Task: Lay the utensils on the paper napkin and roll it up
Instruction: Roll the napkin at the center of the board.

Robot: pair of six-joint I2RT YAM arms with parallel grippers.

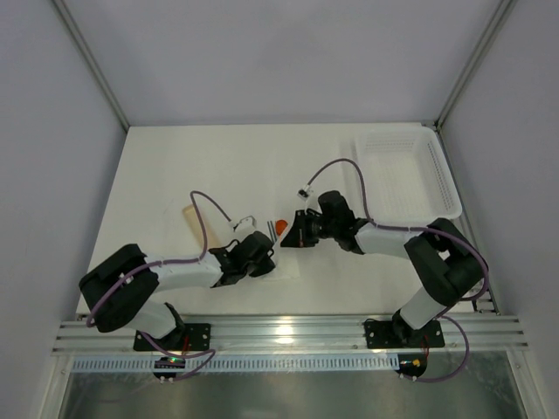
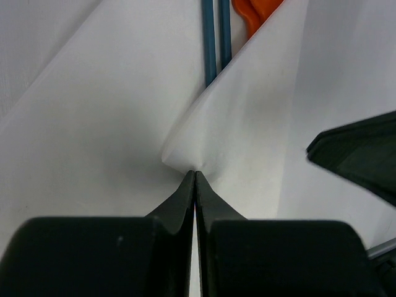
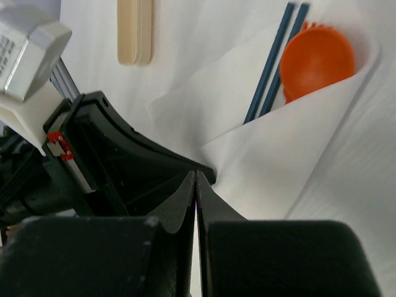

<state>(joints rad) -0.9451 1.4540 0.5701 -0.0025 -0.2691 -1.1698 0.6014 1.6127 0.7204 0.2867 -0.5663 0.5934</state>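
The tan box (image 1: 188,218) lay bare on the desk (image 1: 175,166), left of the napkin (image 2: 247,124). My left tool (image 2: 195,176) was closed, pinching a raised fold of the napkin, which lay between the arms, folded over the orange spoon (image 3: 317,62) and two blue rods (image 3: 272,68). The right tool (image 3: 196,176) was also closed, gripping that fold's corner just beside the left one.
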